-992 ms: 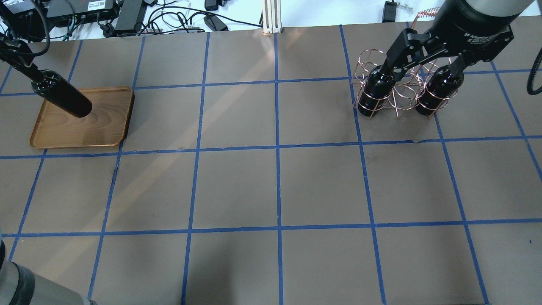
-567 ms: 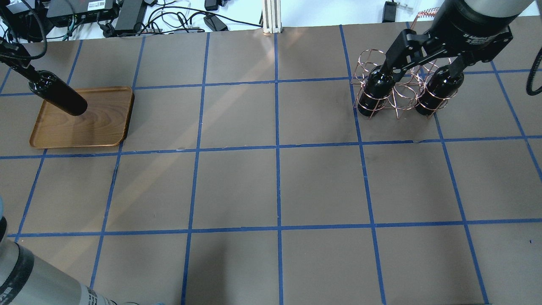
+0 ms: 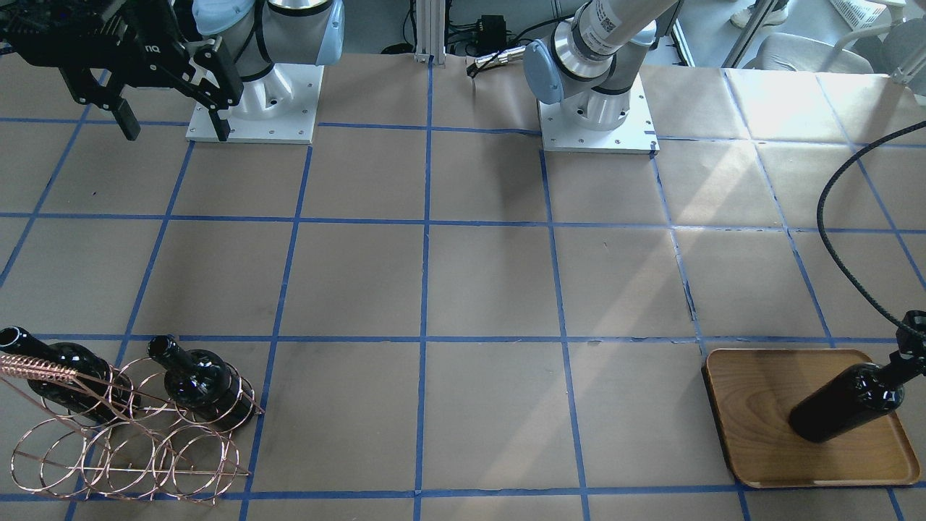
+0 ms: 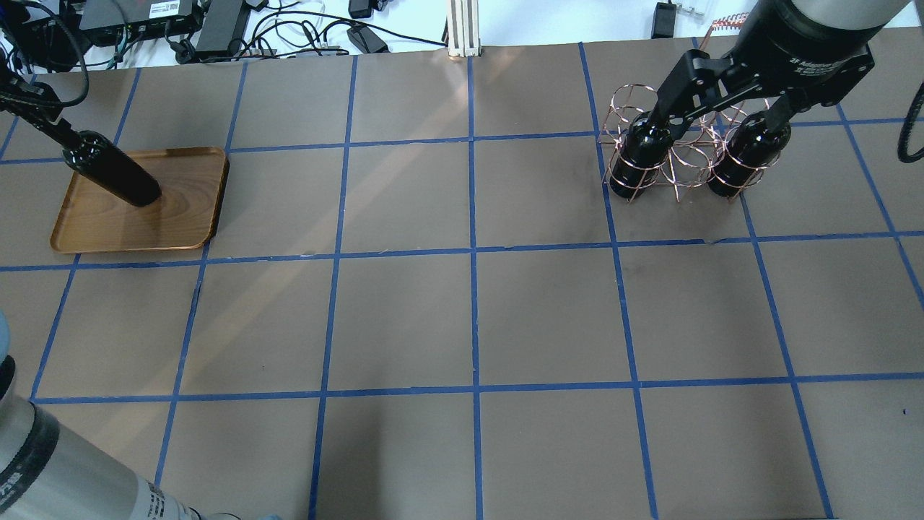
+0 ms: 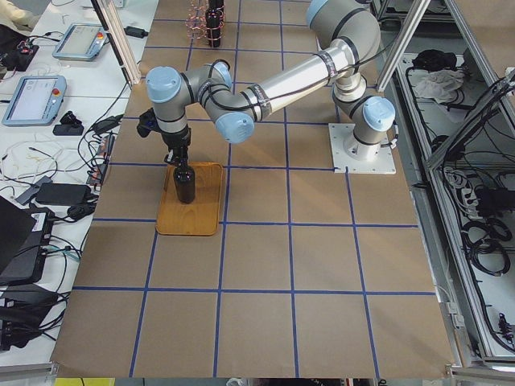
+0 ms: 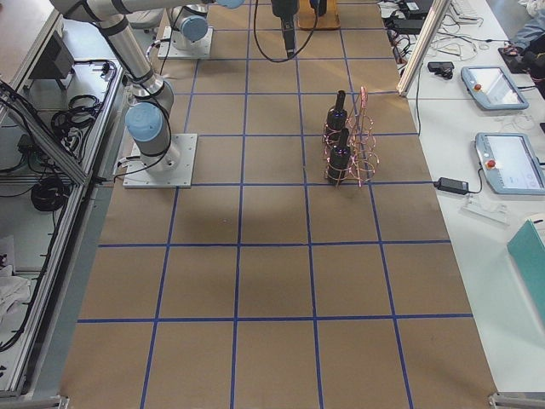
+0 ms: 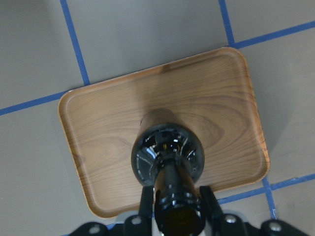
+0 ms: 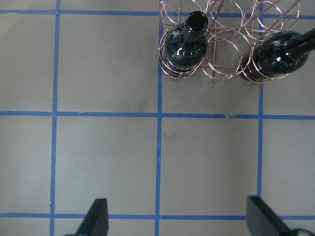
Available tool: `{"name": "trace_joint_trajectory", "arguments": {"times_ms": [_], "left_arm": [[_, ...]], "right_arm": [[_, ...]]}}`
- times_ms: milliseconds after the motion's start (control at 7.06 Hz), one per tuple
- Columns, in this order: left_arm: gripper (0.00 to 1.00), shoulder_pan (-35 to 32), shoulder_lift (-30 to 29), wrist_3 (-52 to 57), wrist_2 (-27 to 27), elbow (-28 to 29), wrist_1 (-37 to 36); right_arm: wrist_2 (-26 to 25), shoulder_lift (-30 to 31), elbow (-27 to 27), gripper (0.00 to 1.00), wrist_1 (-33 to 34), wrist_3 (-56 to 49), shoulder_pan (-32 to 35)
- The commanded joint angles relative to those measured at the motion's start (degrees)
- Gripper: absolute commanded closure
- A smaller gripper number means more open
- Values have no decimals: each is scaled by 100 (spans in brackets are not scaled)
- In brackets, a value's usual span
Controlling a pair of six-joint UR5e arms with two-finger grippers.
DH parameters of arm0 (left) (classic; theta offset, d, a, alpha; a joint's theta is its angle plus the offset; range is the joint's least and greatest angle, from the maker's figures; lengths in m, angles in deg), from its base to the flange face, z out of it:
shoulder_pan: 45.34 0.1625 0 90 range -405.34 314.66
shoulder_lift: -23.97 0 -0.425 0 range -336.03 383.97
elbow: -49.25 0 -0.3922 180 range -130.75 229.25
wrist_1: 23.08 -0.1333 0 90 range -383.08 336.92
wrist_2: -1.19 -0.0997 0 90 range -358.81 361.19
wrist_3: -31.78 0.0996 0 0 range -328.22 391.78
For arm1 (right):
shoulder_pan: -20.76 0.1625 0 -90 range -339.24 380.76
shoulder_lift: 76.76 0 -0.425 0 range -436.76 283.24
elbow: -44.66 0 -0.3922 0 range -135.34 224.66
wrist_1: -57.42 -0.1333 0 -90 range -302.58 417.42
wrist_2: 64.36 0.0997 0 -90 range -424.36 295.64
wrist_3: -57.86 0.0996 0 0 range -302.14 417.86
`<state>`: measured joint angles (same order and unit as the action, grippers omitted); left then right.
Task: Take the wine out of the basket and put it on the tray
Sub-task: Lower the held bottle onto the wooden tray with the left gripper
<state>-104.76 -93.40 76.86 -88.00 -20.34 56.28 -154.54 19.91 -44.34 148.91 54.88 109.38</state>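
Note:
My left gripper (image 7: 172, 206) is shut on the neck of a black-green wine bottle (image 4: 115, 173) and holds it upright over the brown wooden tray (image 4: 173, 224). The bottle's base is at or just above the tray floor; I cannot tell if it touches. Bottle (image 3: 846, 401) and tray (image 3: 752, 441) also show in the front view. The copper wire basket (image 4: 678, 155) stands far right and holds two more bottles (image 4: 639, 159) (image 4: 747, 159). My right gripper (image 8: 179, 221) is open and empty, high above the table on the robot's side of the basket (image 8: 221, 39).
Brown table paper carries a blue tape grid. Cables and power bricks (image 4: 216, 29) lie beyond the far edge. A black cable (image 3: 839, 239) hangs over the table near the tray. The basket's coiled handle (image 3: 36, 365) sticks up beside one bottle.
My left gripper has lowered the bottle onto the tray area, shifting slightly. The right gripper and the basket have not moved.

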Motion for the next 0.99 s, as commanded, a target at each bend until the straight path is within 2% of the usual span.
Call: {"name": "trace_joint_trajectory", "arguments": {"times_ms": [0, 142, 283, 425, 567, 709, 850], "left_arm": [[15, 18, 47, -17, -80, -37, 18], [3, 27, 161, -70, -80, -54, 70], [0, 1, 266, -209, -81, -107, 88], [0, -78, 433, -550, -81, -160, 323], [0, -166, 661, -1328, -20, -178, 987], [0, -402, 933, -1980, -19, -204, 1324], [0, -769, 1240, -2369, -45, -343, 1354]], "right_arm": [[10, 0, -4, 0, 0, 0, -3], [10, 0, -4, 0, 0, 0, -3], [1, 0, 5, 0, 0, 0, -3], [1, 0, 5, 0, -9, 0, -3], [-8, 0, 5, 0, -9, 0, 6], [1, 0, 5, 0, -17, -9, -3], [1, 9, 5, 0, -9, -9, -3]]}}
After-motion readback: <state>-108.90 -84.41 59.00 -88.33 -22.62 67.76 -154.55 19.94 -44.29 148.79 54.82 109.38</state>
